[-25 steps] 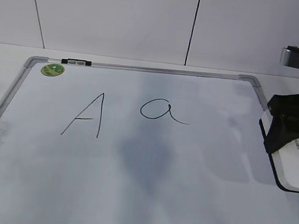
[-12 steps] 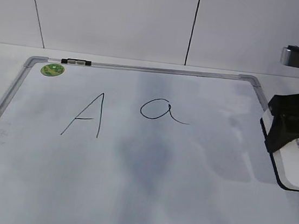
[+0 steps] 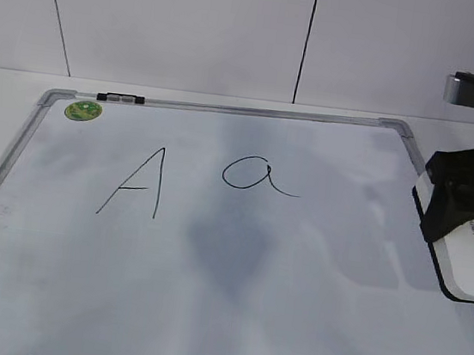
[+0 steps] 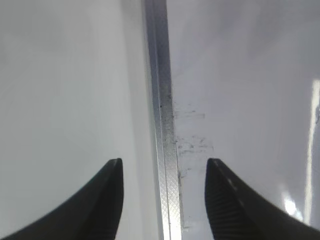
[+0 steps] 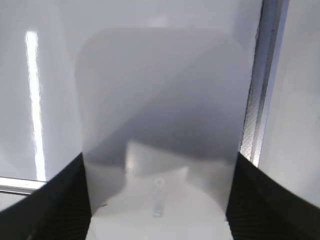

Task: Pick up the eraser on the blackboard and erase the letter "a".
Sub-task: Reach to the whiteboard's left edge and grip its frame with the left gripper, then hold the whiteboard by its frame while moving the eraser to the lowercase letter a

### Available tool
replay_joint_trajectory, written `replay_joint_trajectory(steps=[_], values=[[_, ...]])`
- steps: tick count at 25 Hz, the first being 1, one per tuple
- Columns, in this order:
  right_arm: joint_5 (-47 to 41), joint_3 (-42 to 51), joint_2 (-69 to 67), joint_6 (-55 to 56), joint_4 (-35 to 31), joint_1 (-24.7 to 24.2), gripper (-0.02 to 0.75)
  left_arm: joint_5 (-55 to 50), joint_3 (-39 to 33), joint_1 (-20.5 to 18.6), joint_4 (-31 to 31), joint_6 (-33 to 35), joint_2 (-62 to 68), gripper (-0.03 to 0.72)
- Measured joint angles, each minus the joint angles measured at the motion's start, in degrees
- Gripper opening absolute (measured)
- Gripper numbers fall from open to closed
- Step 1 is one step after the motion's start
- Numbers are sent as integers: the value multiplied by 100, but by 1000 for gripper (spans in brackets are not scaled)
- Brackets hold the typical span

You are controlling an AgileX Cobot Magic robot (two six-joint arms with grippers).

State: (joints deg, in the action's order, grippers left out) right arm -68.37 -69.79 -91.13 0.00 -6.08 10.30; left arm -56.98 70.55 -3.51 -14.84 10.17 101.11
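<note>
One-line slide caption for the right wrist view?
Right gripper straddles the white eraser beside the whiteboard frame.

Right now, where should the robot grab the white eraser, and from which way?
Across its two long sides, coming down from above. The eraser lies flat on the whiteboard by the right frame, felt side down, so only its top and sides are free. The right gripper already straddles its narrow width, one finger at each long side.

White eraser [image 5: 160, 150] sits between two black fingers [image 5: 55, 205] of right claw [image 5: 159, 200]. Fingers touch both sides. Grey whiteboard [image 5: 45, 75] frame runs beside eraser.
</note>
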Motion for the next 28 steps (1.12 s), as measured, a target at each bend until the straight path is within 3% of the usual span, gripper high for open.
replay_joint_trajectory(steps=[4, 28], values=[[0, 0, 0, 0, 0, 0, 522, -32, 159, 0, 0, 9, 363, 293], [0, 0, 0, 0, 0, 0, 522, 255, 403, 0, -208, 176, 1250, 177]])
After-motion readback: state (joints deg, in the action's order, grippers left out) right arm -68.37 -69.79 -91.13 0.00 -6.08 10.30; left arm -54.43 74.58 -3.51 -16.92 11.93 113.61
